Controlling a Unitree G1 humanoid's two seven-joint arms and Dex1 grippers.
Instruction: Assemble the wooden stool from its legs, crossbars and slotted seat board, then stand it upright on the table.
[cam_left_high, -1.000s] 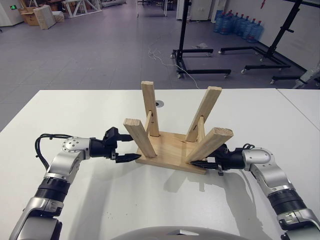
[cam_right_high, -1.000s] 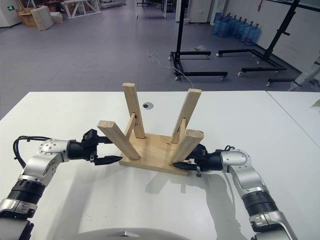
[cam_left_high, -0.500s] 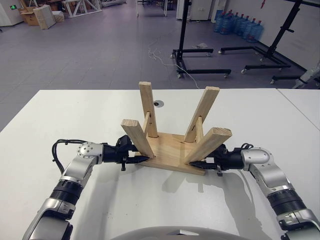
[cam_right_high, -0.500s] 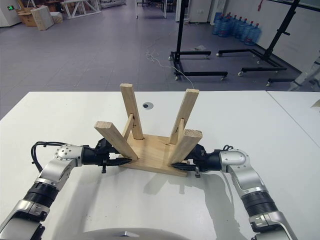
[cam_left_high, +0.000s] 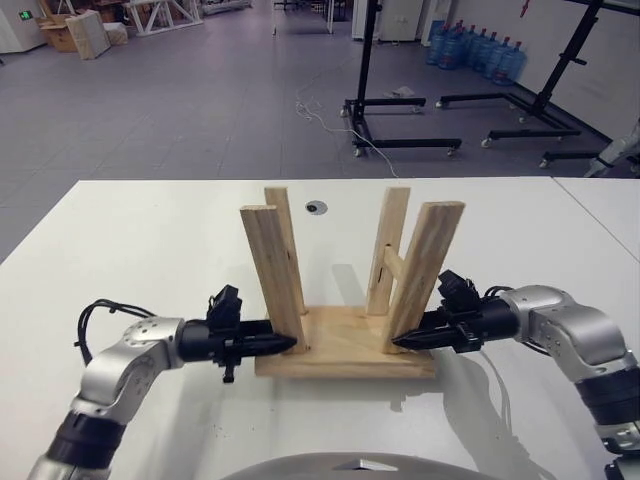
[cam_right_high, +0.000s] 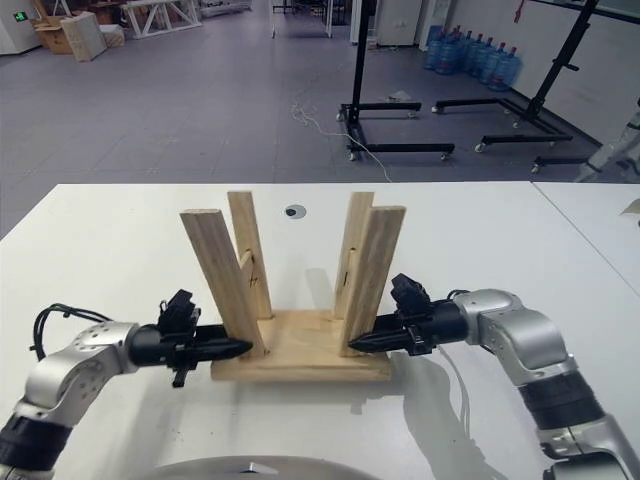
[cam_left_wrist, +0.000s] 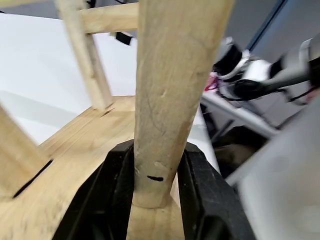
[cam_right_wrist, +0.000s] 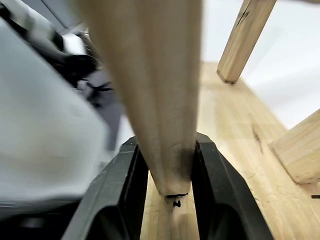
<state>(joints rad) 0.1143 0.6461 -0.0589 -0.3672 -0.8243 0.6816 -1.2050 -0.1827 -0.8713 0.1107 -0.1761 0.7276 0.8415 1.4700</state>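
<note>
Head view: stool (cam_left_high: 385, 262) is held inverted just above table (cam_left_high: 140, 240), seat board (cam_left_high: 345, 352) down | left gripper (cam_left_high: 287, 343) and right gripper (cam_left_high: 398, 342) pinch the near legs' bases, probably to flip it | left wrist: fingers (cam_left_wrist: 117, 185) clamp near-left leg (cam_left_wrist: 170, 90) | right wrist: fingers (cam_right_wrist: 212, 180) clamp near-right leg (cam_right_wrist: 155, 100)

The wooden stool (cam_left_high: 345, 290) is assembled and upside down, held just above the white table (cam_left_high: 120, 250), with its pale slotted seat board (cam_left_high: 345, 355) lowest and all four legs pointing up. The near left leg (cam_left_high: 272, 270) and near right leg (cam_left_high: 427, 270) stand almost upright, leaning slightly outward. The far left leg (cam_left_high: 277, 205) and far right leg (cam_left_high: 388, 250) rise behind them. A short crossbar (cam_left_high: 398, 262) joins the two right legs; another crossbar (cam_left_wrist: 107, 17) joins the left pair. The left gripper (cam_left_high: 288, 343) clamps the near left leg at its base, and the right gripper (cam_left_high: 397, 343) clamps the near right leg likewise.
</note>
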